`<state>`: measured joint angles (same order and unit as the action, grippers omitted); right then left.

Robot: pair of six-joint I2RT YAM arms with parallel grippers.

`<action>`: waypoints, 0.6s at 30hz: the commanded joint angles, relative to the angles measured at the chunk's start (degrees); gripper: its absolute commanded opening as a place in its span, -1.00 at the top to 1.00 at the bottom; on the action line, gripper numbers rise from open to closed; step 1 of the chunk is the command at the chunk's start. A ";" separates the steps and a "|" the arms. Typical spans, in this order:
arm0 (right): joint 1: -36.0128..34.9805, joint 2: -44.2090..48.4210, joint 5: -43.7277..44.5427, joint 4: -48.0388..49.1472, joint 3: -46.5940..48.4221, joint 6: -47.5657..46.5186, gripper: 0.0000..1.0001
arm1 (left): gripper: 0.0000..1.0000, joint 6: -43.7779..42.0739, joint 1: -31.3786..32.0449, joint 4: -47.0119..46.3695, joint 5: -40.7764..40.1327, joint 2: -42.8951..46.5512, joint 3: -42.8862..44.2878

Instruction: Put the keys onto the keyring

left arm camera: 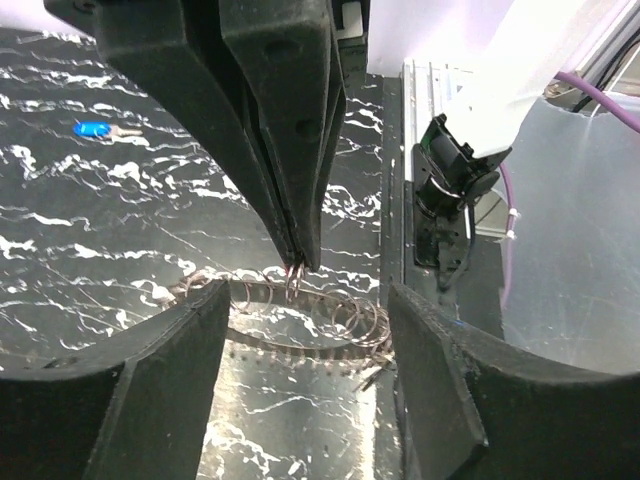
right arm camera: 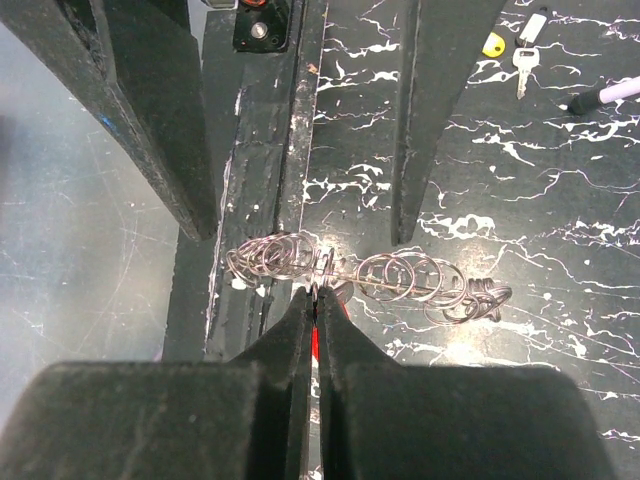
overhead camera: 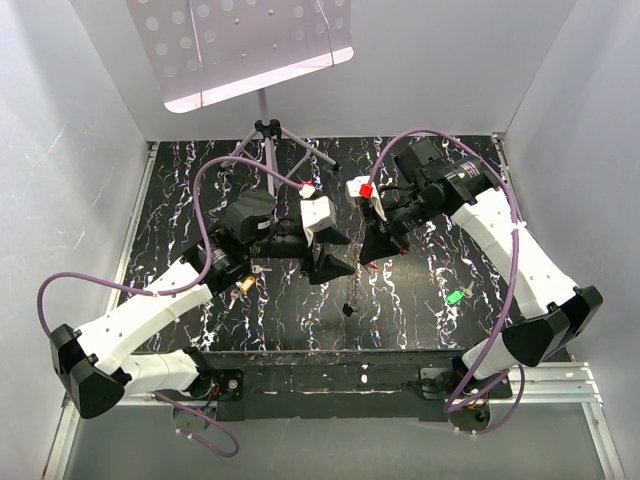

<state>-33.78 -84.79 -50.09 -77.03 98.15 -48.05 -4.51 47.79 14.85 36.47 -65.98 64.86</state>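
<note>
The keyring (right arm camera: 400, 280) is a long stretched coil of thin wire loops, hanging above the black marbled table. My right gripper (right arm camera: 318, 292) is shut on the coil near its middle; the same pinch shows from the left wrist view, where the right gripper (left arm camera: 295, 268) meets the keyring (left arm camera: 320, 310). My left gripper (left arm camera: 305, 300) is open, its fingers standing wide on either side of the coil and holding nothing. Loose keys lie on the table: a green one (overhead camera: 455, 297), a yellow-headed one (right arm camera: 493, 44) and a silver one (right arm camera: 522, 65). From above, the two grippers (overhead camera: 325, 262) (overhead camera: 373, 250) face each other at the table's middle.
A tripod stand (overhead camera: 265, 130) with a perforated white panel (overhead camera: 240, 45) rises at the back. White walls close in three sides. The black base rail (overhead camera: 330, 370) runs along the near edge, just below the coil. Purple cables (overhead camera: 205, 200) loop over both arms.
</note>
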 commanded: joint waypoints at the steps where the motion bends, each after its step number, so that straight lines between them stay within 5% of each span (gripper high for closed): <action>1: -0.32 0.33 -3.09 -7.87 2.66 -0.64 0.97 | -0.20 -0.15 -0.15 -6.76 -0.26 1.64 -2.10; 8: -0.32 0.07 -3.79 -8.22 3.36 -0.90 0.97 | 0.13 0.91 -0.15 -7.56 2.99 -1.08 -2.19; 18: -0.32 0.07 -4.23 -8.66 3.45 -1.17 0.97 | 0.33 0.12 -0.15 -7.12 2.11 -1.61 -2.46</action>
<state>-33.82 -84.82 -51.27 -77.06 99.00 -48.42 -3.88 47.79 8.43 38.15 -68.05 62.57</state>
